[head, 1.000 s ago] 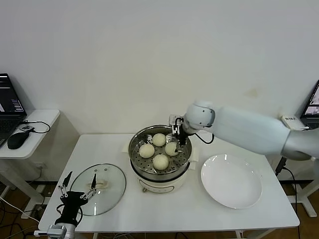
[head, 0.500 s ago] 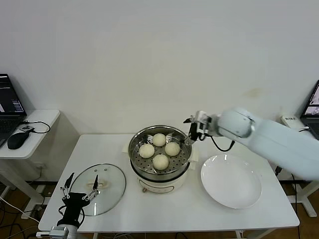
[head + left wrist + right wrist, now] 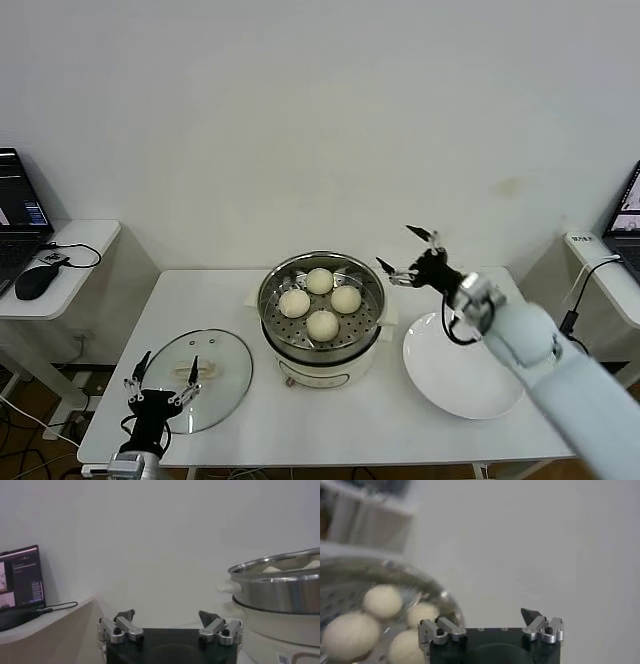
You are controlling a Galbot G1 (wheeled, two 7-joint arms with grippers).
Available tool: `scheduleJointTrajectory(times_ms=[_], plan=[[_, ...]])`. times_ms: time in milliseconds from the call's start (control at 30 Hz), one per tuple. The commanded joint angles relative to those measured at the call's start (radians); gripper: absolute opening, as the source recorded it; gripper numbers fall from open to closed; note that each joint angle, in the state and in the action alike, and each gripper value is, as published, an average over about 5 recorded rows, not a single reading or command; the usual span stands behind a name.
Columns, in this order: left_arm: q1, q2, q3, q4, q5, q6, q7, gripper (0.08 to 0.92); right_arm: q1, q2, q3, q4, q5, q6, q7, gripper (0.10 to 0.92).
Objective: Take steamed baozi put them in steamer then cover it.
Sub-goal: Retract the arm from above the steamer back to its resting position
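Several cream-white baozi (image 3: 322, 324) sit in the steel steamer (image 3: 330, 350) at the table's middle. The glass cover (image 3: 215, 395) lies flat on the table to the steamer's left, handle up. My left gripper (image 3: 165, 363) hovers open over the cover's near edge, holding nothing. My right gripper (image 3: 397, 248) is open and empty, raised just right of the steamer's rim. In the left wrist view, the left gripper (image 3: 166, 615) points past the steamer (image 3: 280, 585). The right wrist view has the right gripper (image 3: 487, 614) beside the steamer (image 3: 447, 602), with baozi (image 3: 382, 600) inside.
A flat white plate (image 3: 463, 365) lies right of the steamer, under my right forearm. A side table (image 3: 70, 245) with a laptop and a mouse stands at the left. Another small table edge shows at the far right.
My right gripper has drawn back out of the steamer, rising and moving right past its rim. All the baozi stay in the basket. The left gripper has barely moved.
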Motion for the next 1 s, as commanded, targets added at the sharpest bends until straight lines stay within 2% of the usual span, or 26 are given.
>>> scheduleJointTrajectory(times_ms=[33, 167, 400, 733, 1000], plan=[[-0.055, 0.007, -0.016, 0.108, 0.487, -0.024, -0.109, 0.823, -0.607, 0.413, 0.621, 0.051, -0.159, 0.269, 0.004, 0.823], [-0.066, 0.031, -0.095, 0.195, 0.866, -0.117, -0.146, 0.823, -0.659, 0.504, 0.683, 0.058, -0.184, 0.276, 0.018, 0.823], [0.045, 0.089, -0.165, 0.190, 1.127, -0.132, -0.159, 0.823, -0.703, 0.559, 0.744, 0.039, -0.199, 0.308, 0.042, 0.823], [0.022, 0.086, -0.136, 0.228, 1.244, -0.130, -0.073, 0.823, -0.711, 0.544, 0.743, -0.020, -0.213, 0.329, 0.061, 0.823], [-0.084, 0.082, -0.103, 0.309, 1.261, -0.125, -0.051, 0.823, -0.723, 0.538, 0.733, -0.051, -0.268, 0.359, 0.065, 0.823]])
